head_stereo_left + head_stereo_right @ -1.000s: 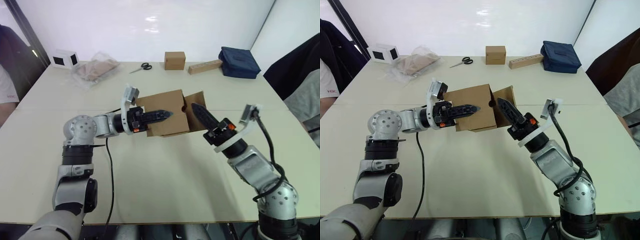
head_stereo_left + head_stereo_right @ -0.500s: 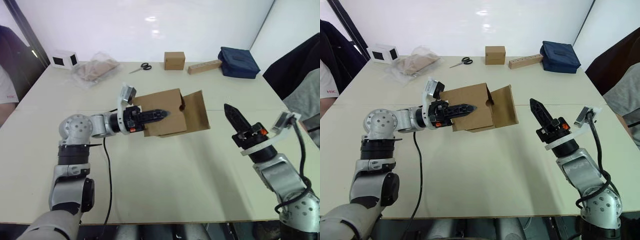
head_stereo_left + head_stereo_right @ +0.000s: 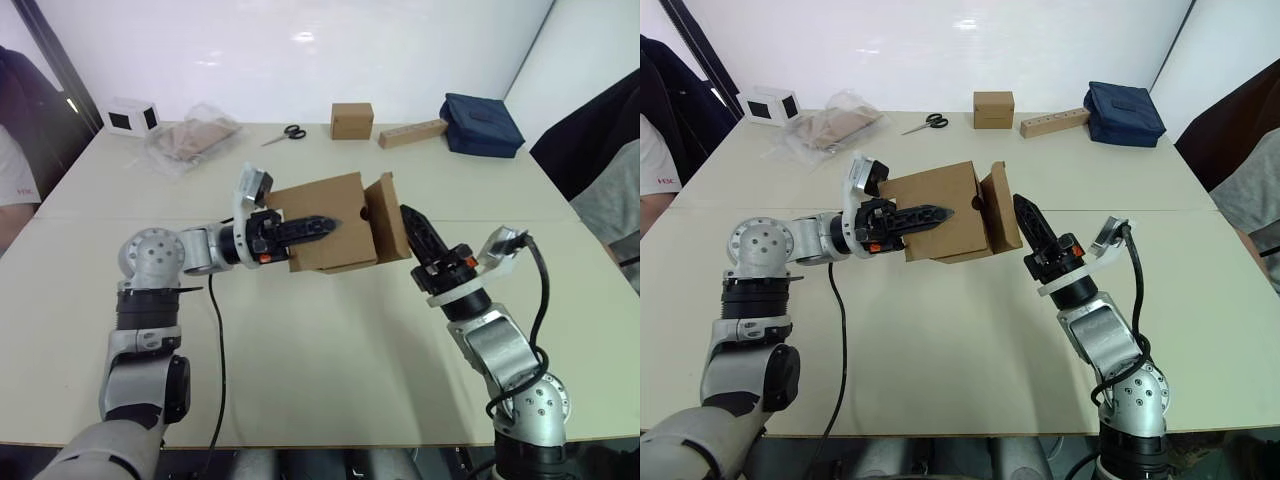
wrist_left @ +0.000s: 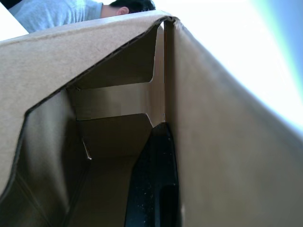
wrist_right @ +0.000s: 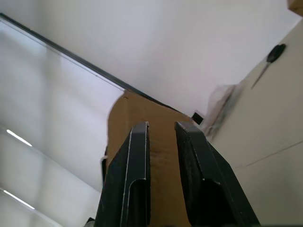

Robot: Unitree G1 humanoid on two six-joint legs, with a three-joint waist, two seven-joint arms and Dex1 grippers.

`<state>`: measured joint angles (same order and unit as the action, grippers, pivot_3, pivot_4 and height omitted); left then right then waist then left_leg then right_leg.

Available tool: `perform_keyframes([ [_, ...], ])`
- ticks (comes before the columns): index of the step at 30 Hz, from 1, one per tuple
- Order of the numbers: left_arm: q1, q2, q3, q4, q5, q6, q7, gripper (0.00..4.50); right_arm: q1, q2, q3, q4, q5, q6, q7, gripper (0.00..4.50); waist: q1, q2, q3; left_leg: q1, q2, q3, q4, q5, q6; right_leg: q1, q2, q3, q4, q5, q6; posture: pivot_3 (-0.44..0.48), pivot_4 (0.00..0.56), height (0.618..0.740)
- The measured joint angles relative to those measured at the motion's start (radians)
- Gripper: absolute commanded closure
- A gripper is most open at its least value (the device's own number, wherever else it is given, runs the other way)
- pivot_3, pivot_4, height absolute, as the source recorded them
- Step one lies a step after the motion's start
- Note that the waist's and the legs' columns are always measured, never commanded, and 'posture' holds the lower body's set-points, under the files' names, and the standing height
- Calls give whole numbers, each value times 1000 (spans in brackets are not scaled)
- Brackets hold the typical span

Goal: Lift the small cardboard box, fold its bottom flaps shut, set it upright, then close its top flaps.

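Note:
The small cardboard box [image 3: 325, 215] lies on its side over the middle of the table, tilted. My left gripper [image 3: 335, 224] is shut on its near wall, one finger [image 3: 305, 228] outside and the other finger [image 4: 154, 189] inside along the wall. At the box's right end a bottom flap [image 3: 385, 222] stands half folded, nearly square to the box. My right gripper [image 3: 406, 213] is part open, and its tip rests against that flap's outer face; the flap [image 5: 142, 111] also shows just beyond its fingers [image 5: 135, 179]. The top flaps by my left wrist are hidden from above.
Along the far edge sit a small cardboard cube [image 3: 351, 120], a long tan block [image 3: 412, 133], a navy bag [image 3: 483, 125], scissors [image 3: 286, 133], a plastic bag [image 3: 195, 140] and a white box [image 3: 130, 117]. People stand at the left [image 3: 15, 150] and right [image 3: 600, 170] sides.
My right gripper swung out to the right, then came back in against the flap. The flap went from spread wide to half folded. The left gripper kept its hold.

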<state>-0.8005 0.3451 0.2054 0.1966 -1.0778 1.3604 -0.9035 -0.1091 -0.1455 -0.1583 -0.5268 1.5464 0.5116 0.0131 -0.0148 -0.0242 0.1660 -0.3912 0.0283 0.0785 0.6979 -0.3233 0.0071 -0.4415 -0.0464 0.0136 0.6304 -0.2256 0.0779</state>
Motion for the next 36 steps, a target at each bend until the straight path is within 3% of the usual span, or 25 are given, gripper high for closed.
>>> perform_keyframes([
  [13,0,-2,4,0,0,-2,15,4500,8,8,44,-39,6,-6,-25,3631,-1,0,0,0,0,0,0,0,0,0,0,0,0,-1,-2,0,150,740],
  [36,0,-1,1,0,4,-16,19,4500,23,-49,56,-39,-160,-3,22,3631,-1,0,0,0,0,0,0,0,0,0,1,0,0,-1,-2,0,150,740],
])
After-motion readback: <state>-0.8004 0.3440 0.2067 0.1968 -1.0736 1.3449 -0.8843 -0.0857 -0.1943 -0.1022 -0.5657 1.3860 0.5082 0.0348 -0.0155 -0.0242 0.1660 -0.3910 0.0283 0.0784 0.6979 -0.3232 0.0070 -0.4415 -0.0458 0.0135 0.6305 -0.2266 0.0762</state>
